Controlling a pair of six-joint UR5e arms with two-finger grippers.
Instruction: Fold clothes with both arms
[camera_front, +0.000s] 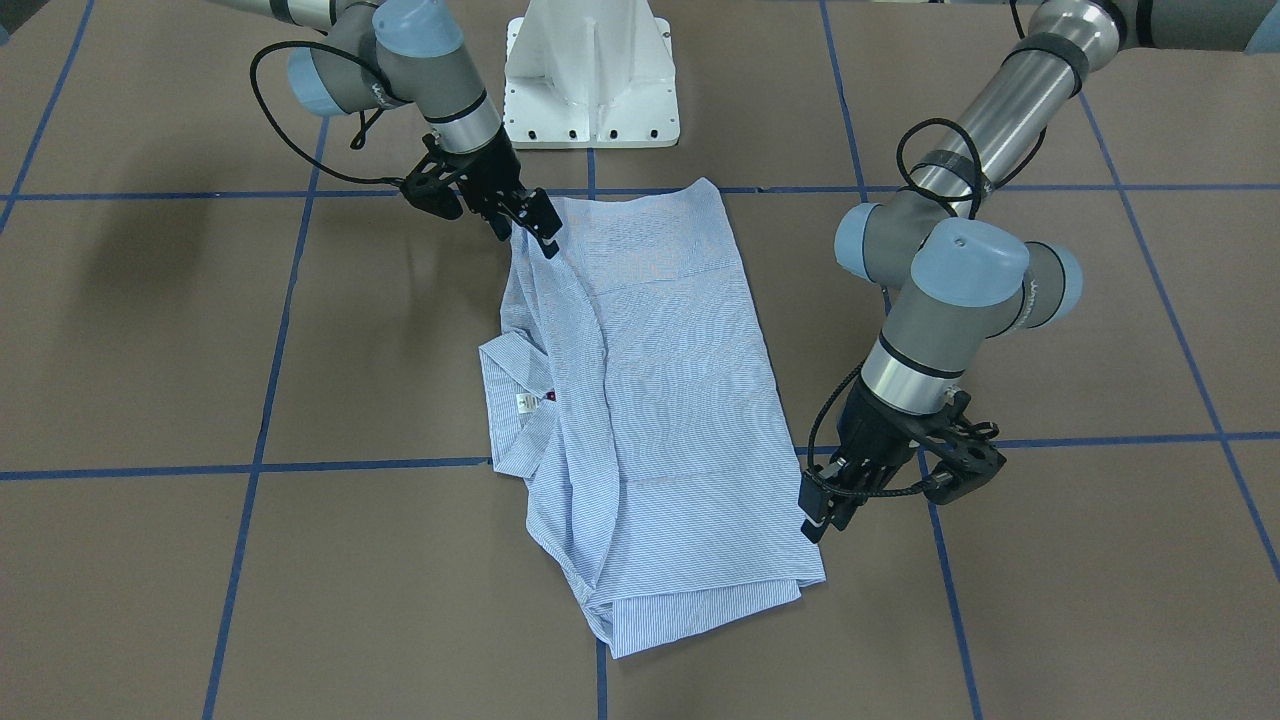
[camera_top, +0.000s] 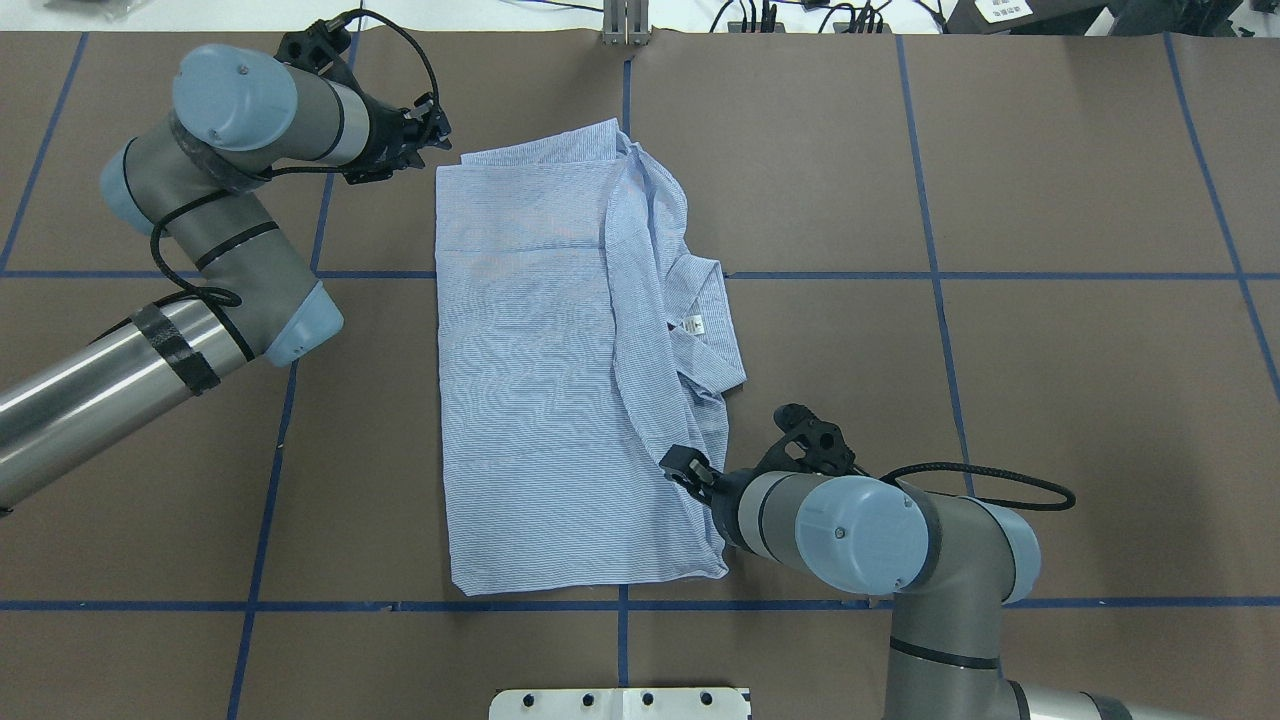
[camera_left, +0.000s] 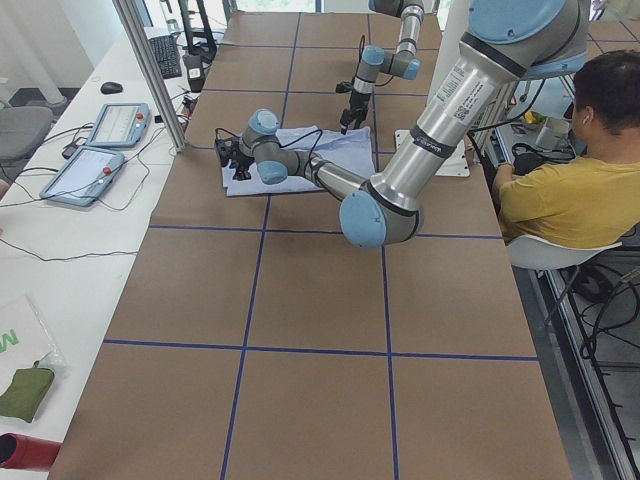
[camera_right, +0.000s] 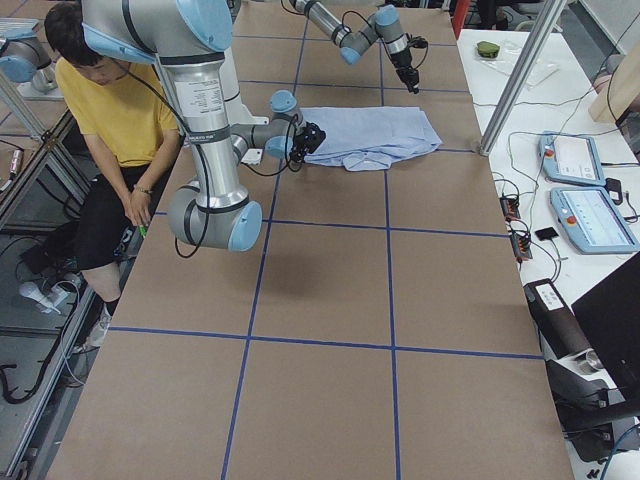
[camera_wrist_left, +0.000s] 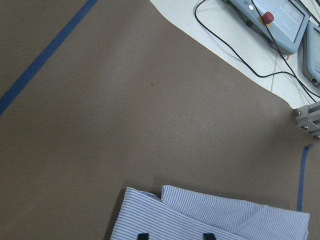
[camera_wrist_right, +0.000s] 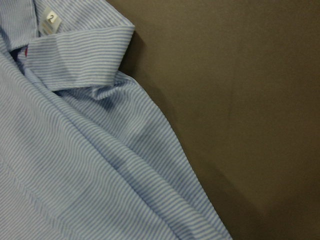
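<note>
- Striped blue-and-white shirt (camera_front: 650, 400) lies flat mid-surface (camera_front: 1050, 600) in the front-facing view, already folded to a rough oblong. The right tool (camera_front: 535, 225) touches its far left corner. The left tool (camera_front: 820, 510) hangs just beside its near right edge.
- Overhead, one side panel lies folded across the body, and the collar (camera_top: 705, 310) with its neck label (camera_top: 692, 323) juts out to the right. Whether the right tool is clenched on cloth cannot be told.
- Both side views show the tools too small to judge.
- At the left wrist, two fingertips (camera_wrist_left: 142, 236) stand apart over the shirt's edge with nothing between them, so the left tool is released.
- At the right wrist, only cloth and bare surface show, no fingers.
- The step in hand looks like taking hold for the next fold. That calls for both tools to pinch their edges through every layer, then carry them across evenly so the stack does not slip.
</note>
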